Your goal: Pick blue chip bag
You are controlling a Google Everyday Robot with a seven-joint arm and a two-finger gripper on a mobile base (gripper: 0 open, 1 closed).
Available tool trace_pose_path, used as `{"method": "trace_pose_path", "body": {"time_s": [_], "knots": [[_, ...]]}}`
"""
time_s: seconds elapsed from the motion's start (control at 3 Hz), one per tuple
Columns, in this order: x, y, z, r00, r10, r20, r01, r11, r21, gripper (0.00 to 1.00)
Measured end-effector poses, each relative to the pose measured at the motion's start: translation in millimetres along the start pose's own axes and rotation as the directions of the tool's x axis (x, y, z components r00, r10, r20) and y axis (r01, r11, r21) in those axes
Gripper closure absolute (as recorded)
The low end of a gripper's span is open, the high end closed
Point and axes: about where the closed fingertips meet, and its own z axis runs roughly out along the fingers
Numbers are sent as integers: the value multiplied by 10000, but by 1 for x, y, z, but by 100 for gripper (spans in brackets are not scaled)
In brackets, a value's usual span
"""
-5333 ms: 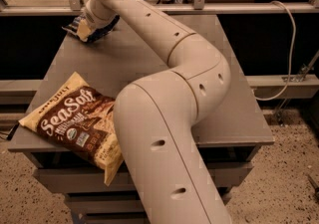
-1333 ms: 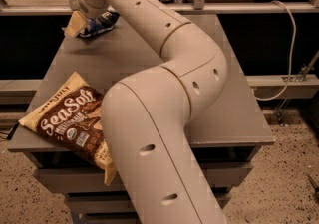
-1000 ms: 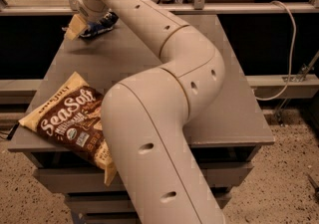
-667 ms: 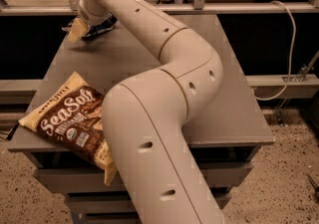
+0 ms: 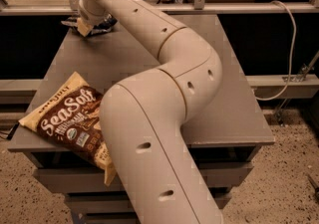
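Observation:
The blue chip bag [image 5: 103, 22] is a small dark crinkled bag at the far left corner of the grey table [image 5: 229, 93]. Only part of it shows, on both sides of the gripper. My gripper [image 5: 83, 25] is at the end of the long cream arm [image 5: 164, 44], down at that corner and right at the bag's middle. The wrist hides how the gripper meets the bag. A dark bit [image 5: 67, 20] sticks out to the left of the gripper.
A large cream-and-brown SeaSalt bag [image 5: 75, 118] lies at the table's front left and overhangs the edge. My arm's thick lower links [image 5: 149, 158] cover the front middle. A rail [image 5: 239, 8] and a white cable [image 5: 289, 44] run behind and to the right.
Since the earliest frame the wrist has moved a little left and farther back at the far left corner, uncovering more of the blue bag. Over the last second it has barely moved.

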Motion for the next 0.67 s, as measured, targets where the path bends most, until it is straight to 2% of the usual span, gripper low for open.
{"method": "trace_pose_path", "body": {"time_s": [0.33,0.67], "knots": [[-11,-6,-18,9993,-371,-16,371,9985,400,82],[-23,-13,-44,9967,-776,223,759,9947,697,100]]}}
